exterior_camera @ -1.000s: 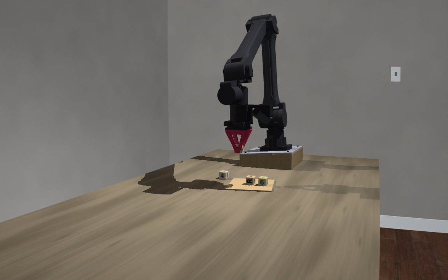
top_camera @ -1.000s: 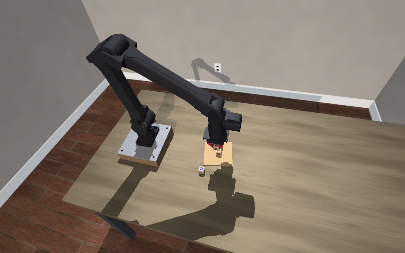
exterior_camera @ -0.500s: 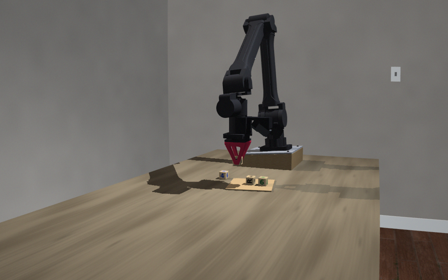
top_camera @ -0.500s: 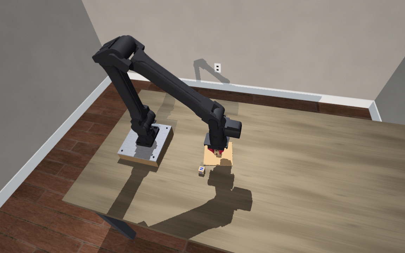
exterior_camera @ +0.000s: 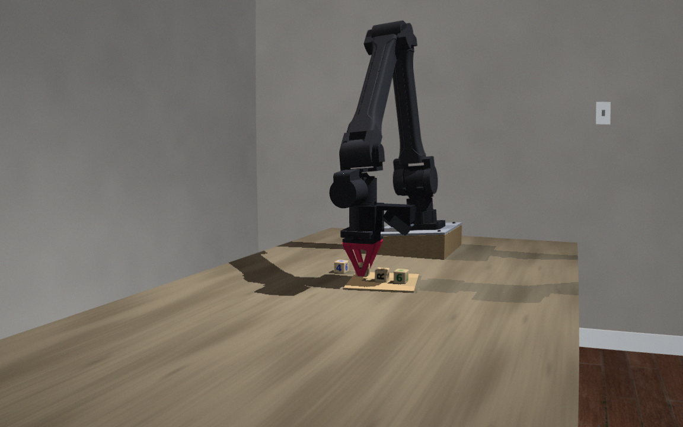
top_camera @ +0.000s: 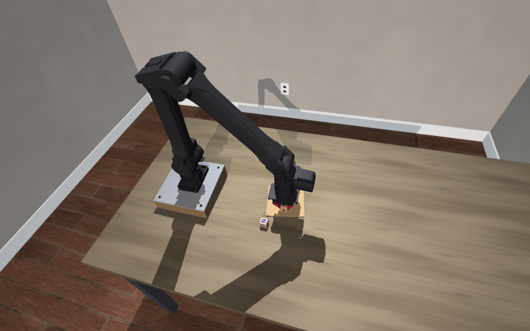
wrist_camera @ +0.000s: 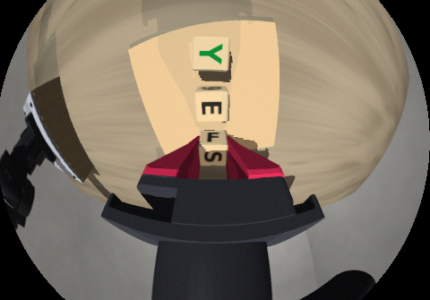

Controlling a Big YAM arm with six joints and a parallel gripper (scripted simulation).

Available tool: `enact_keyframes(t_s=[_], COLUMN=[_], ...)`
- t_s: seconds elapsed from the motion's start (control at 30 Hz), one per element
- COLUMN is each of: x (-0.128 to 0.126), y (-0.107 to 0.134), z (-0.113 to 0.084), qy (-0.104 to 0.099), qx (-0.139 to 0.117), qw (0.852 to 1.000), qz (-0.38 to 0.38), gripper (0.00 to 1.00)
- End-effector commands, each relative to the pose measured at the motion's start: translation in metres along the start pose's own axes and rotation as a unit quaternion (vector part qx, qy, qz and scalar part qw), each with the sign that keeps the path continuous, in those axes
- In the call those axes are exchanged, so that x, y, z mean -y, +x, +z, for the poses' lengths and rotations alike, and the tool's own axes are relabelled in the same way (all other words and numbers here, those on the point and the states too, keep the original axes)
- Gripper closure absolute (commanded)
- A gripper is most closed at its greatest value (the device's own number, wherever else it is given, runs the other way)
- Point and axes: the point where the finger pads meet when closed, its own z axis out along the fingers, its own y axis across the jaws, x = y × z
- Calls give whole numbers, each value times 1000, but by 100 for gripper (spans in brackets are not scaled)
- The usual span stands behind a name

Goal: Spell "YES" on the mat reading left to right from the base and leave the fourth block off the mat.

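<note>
My gripper (top_camera: 283,206) (exterior_camera: 361,274) (wrist_camera: 213,141) points down, shut on the S block (wrist_camera: 212,158), low at the end of the row nearest the N block. Its S faces up and an F shows on one side. The mat (top_camera: 273,212) (exterior_camera: 408,287) (wrist_camera: 262,90) lies flat. On it, the E block (exterior_camera: 382,274) (wrist_camera: 211,107) stands between the held block and the Y block (exterior_camera: 401,276) (wrist_camera: 211,54). Whether the held block touches the mat cannot be told. The N block (top_camera: 263,222) (exterior_camera: 341,267) lies off the mat. My arm hides the Y and E blocks in the top view.
The arm's base plate (top_camera: 168,197) stands on the table (top_camera: 382,247) to the left of the mat in the top view. The N block is just off the mat's near left corner there. The E block stands close beside my fingers.
</note>
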Motion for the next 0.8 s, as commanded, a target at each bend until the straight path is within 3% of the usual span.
enact_keyframes(t_s=[0.0, 0.17, 0.77], x=[2, 8, 7], y=[2, 3, 3], z=[6, -2, -1], qy=[5, 17, 16], qx=[2, 1, 1], qw=[1000, 1000, 1000], qz=[-3, -1, -1], gripper=[79, 79, 79])
